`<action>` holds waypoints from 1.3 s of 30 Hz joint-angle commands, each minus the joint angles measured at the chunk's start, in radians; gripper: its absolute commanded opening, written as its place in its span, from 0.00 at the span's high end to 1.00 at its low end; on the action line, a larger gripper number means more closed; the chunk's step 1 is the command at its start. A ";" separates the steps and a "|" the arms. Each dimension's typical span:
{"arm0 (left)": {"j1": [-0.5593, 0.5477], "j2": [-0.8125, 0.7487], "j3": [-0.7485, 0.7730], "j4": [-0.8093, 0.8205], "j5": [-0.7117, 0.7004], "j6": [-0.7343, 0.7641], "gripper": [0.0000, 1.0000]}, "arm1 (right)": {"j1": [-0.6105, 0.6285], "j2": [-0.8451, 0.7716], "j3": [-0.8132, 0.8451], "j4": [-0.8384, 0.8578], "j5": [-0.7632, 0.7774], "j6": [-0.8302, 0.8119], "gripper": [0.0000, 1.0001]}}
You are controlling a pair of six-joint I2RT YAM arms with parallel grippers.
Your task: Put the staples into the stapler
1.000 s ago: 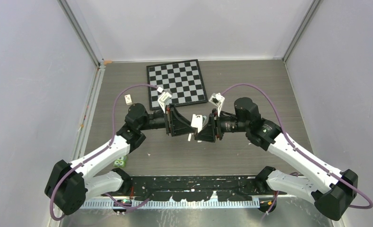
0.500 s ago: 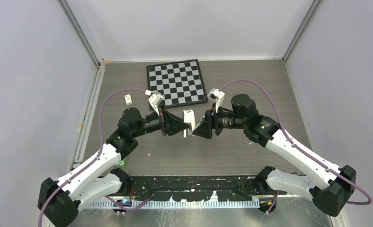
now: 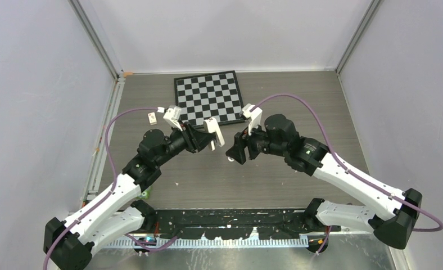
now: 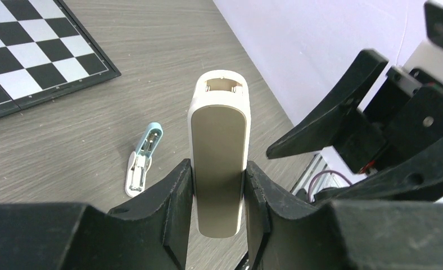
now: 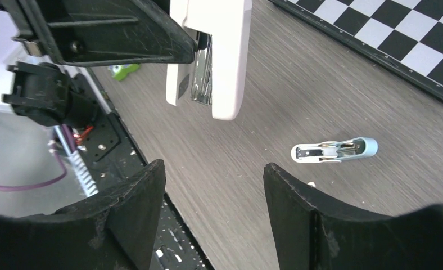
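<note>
Grey wood makes up the worktop [image 3: 275, 185], with pale walls all round and a chessboard [image 3: 209, 99] at the far side. From above, the left gripper [image 3: 206, 136] holds the stapler [image 3: 213, 126] in the air, just in front of the chessboard's near edge. The right gripper [image 3: 234, 151] is close by, a bit further from the chessboard, and touches nothing. A second ago both grippers met on the stapler, further from the chessboard. Now the right one has let go, and the left one has carried the stapler nearer to the chessboard. So I think the hand-over is done and one arm alone has the stapler.

The left wrist camera shows its jaws pinching the stapler by its two long sides. Down on the worktop, near the chessboard's corner, lies a little blue and white tool [image 4: 143, 160].

The right wrist camera shows its jaws spread wide with nothing between them. The stapler hangs above them, with a shiny metal part along its side. A small green thing [image 5: 123, 70] lies far from the chessboard.

The small white box just left of the chessboard is most likely the staples. The stapler looks shut to me, so opening it and fetching the staples probably come next.
</note>
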 commanded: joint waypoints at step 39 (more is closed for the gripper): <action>0.003 -0.027 0.096 -0.127 0.027 -0.140 1.00 | 0.135 0.081 -0.173 0.472 0.441 -0.169 0.55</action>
